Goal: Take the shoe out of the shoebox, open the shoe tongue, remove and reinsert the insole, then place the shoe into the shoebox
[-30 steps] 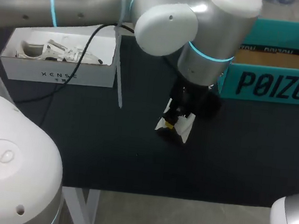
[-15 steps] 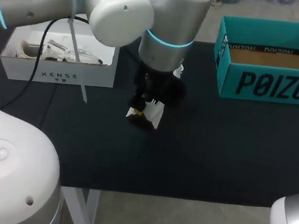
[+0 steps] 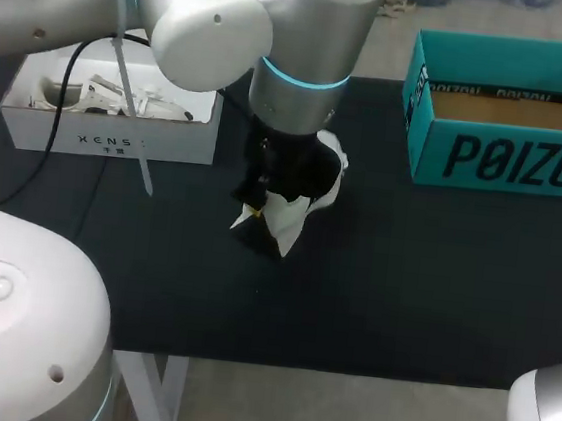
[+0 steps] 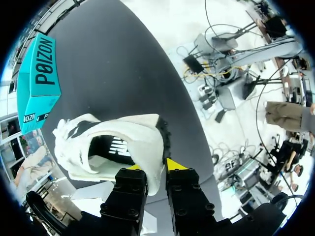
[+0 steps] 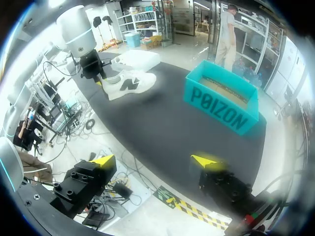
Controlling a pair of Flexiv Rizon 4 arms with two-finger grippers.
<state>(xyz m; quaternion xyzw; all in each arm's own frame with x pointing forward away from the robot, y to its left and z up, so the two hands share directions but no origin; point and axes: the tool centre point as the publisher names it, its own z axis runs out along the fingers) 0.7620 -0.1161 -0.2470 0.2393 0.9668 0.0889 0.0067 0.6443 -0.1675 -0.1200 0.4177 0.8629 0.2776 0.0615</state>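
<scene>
- Head view: The left gripper (image 3: pixel 258 211), reaching in from the left, was clamped on the heel end of a white sneaker (image 3: pixel 290 222) near the middle of the table (image 3: pixel 424 286). The teal shoebox (image 3: pixel 508 159) stood open at the far right corner, and a white box (image 3: pixel 108 137) sat along the far left edge.
- Left wrist view: Both yellow-tipped fingers pinched the sneaker's (image 4: pixel 113 142) heel collar from two sides. The shoe's long axis ran off to the left of the gripper, toe away, with the shoebox (image 4: pixel 42 73) beyond the toe and off to one side.
- Right wrist view: The right gripper (image 5: pixel 155 161) hung off the near edge, fingers spread and nothing between them, well apart from the sneaker (image 5: pixel 128 83). The left arm was plainly the nearer, so opening the tongue would likely need the right arm to cross to the shoe's open top.
</scene>
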